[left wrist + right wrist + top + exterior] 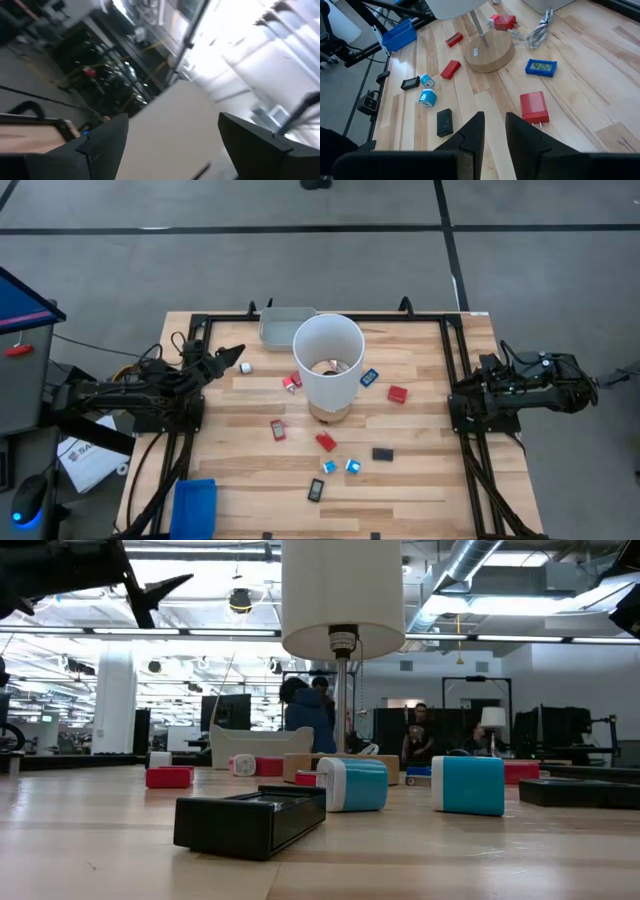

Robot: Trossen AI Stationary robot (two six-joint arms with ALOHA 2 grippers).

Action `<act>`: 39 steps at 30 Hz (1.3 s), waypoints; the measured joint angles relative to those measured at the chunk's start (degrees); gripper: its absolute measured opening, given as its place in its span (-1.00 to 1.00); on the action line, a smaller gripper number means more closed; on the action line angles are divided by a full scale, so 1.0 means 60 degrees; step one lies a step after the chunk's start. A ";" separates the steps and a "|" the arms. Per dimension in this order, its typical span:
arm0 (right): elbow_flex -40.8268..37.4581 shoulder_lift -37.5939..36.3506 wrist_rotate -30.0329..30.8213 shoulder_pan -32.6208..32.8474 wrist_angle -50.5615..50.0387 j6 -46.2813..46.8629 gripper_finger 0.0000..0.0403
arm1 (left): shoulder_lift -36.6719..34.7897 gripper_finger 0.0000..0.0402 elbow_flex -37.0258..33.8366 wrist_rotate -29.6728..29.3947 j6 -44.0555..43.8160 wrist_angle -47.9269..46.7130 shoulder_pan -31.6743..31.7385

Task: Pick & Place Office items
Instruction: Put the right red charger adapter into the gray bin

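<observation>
Several tiny office items lie flat on the wooden table around a white lamp shade [327,360] on a round wooden base [488,52]: red pieces [397,393] [326,442] [277,429], a blue one [369,377], light blue ones [352,466] [329,467] and black ones [382,453] [315,490]. My left gripper [238,357] is open and empty, raised above the table's left part, pointing toward the shade; it also shows in the left wrist view [172,125]. My right gripper [492,130] is slightly open and empty at the table's right edge [456,398].
A grey tray [283,325] stands at the far edge behind the lamp. A blue tray [194,505] sits at the near left corner. A small white piece [245,367] lies just below my left gripper. A grey cord [538,31] lies by the lamp base. People show in the room beyond.
</observation>
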 joint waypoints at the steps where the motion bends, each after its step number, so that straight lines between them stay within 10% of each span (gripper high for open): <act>1: 0.0000 0.0001 -0.0004 0.0000 0.0001 -0.0002 -0.64 | 0.0114 0.52 0.0000 -0.0058 0.0003 0.0007 0.0000; 25: -0.0004 -0.0001 0.0020 0.0015 -0.0035 -0.1269 -0.64 | 0.2198 0.52 -0.0004 -0.1232 -0.0039 0.2096 0.0000; 31: 0.0000 -0.0002 0.0295 -0.0001 0.2682 0.1112 -0.64 | 0.2191 0.52 -0.0004 -0.1200 -0.0043 0.2285 0.0001; 39: -0.0004 0.0060 0.2405 -0.0007 0.7730 0.0158 -0.64 | 0.2189 0.52 -0.0004 -0.0269 -0.0079 0.2302 0.0000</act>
